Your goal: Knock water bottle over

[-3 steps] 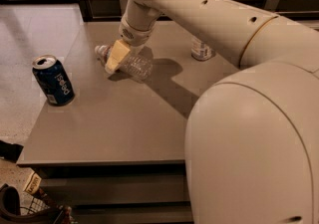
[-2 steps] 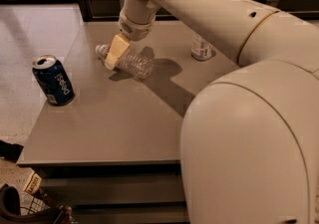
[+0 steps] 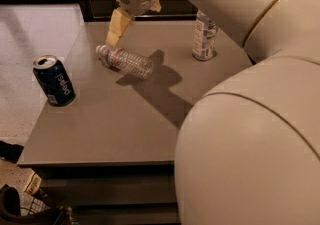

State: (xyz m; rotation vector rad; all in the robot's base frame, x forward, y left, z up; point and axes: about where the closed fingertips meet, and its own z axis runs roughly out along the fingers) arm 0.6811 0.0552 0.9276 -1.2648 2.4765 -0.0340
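Observation:
The water bottle [image 3: 126,61], small, clear and ribbed, with a white cap and a narrow red-and-white band, lies on its side on the grey table [image 3: 120,124]. Its cap points left toward the back. My gripper [image 3: 120,25], with tan pads, hangs from the cream arm just above and behind the cap end, clear of the bottle and holding nothing.
A blue Pepsi can [image 3: 54,80] stands upright near the table's left edge. A second bottle with a large white-blue label [image 3: 204,34] stands upright at the back right. My arm's bulky body [image 3: 250,144] fills the right foreground. A basket [image 3: 20,209] sits on the floor at bottom left.
The gripper has lifted up and back from the bottle's cap end. The bottle stays lying on its side in about the same place.

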